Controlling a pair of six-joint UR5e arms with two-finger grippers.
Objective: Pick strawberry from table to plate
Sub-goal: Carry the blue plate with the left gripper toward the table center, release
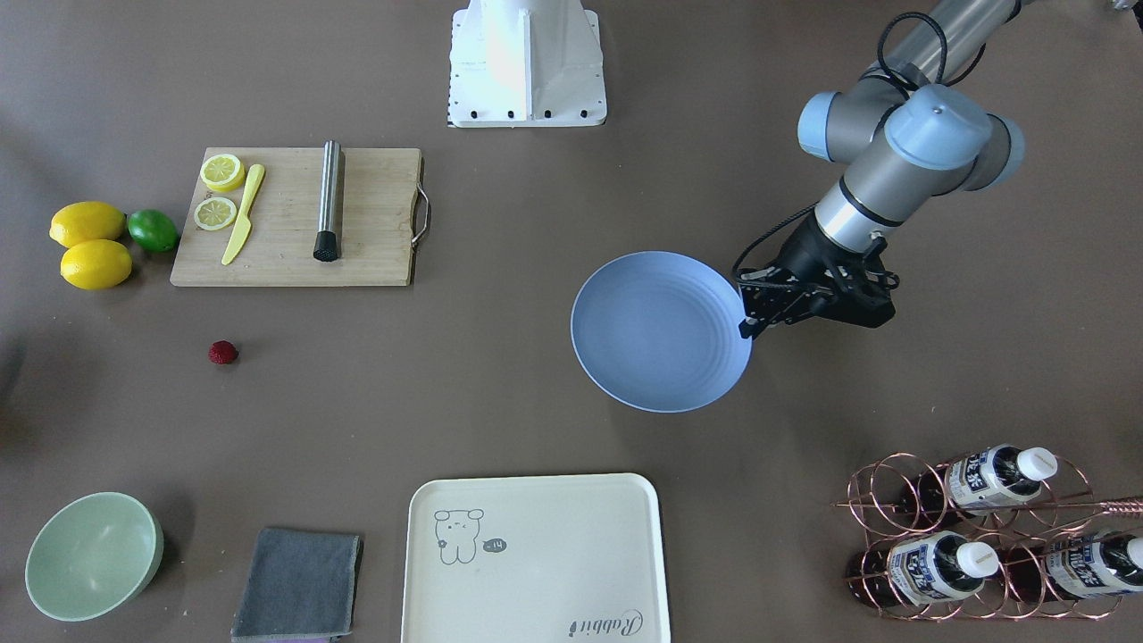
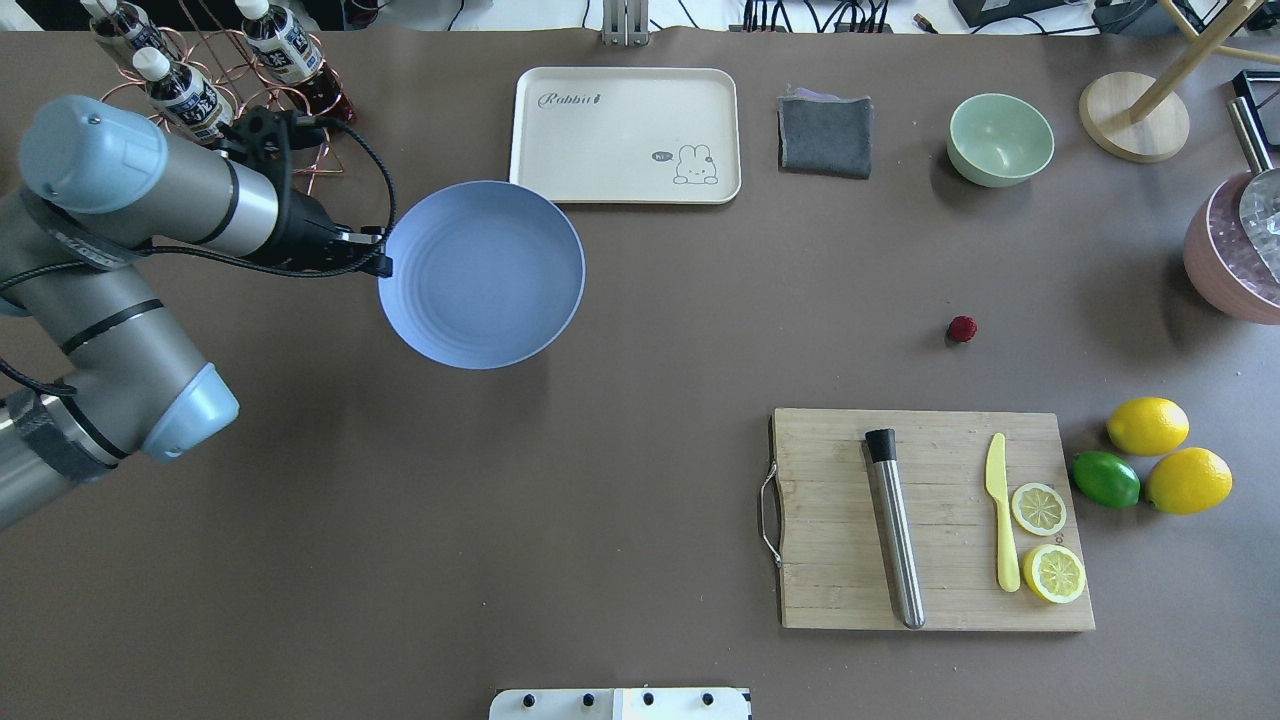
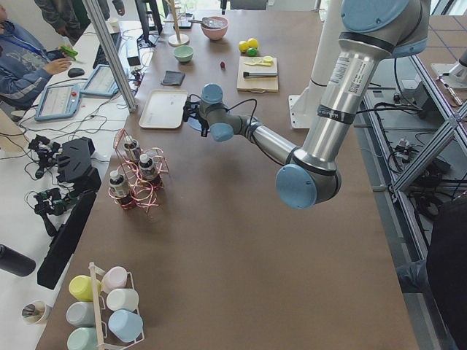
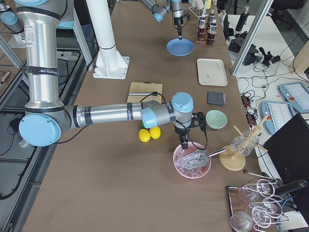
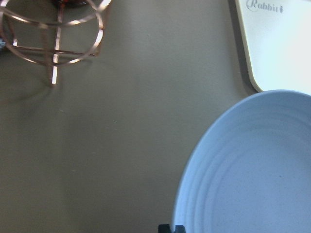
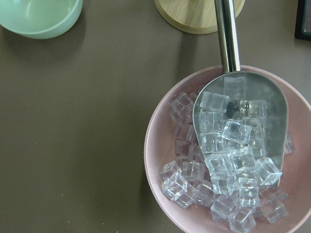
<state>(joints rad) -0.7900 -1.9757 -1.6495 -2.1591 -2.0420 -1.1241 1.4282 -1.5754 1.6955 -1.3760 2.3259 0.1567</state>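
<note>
The strawberry (image 1: 223, 352) (image 2: 962, 328), small and dark red, lies alone on the bare table (image 2: 640, 330) between the cutting board and the green bowl. The pale blue plate (image 1: 659, 330) (image 2: 482, 273) is far from it, on my left side. My left gripper (image 1: 746, 326) (image 2: 383, 265) is shut on the plate's rim; the left wrist view shows the plate (image 5: 252, 170) filling its lower right. My right gripper (image 4: 184, 143) hangs over a pink bowl of ice; whether it is open or shut I cannot tell.
A wooden cutting board (image 2: 930, 520) holds a steel muddler, a yellow knife and lemon slices; two lemons and a lime (image 2: 1105, 478) lie beside it. Also here: a cream tray (image 2: 625, 135), a grey cloth (image 2: 825, 135), a green bowl (image 2: 1000, 138), a bottle rack (image 1: 973, 536) and the pink ice bowl (image 6: 228, 160).
</note>
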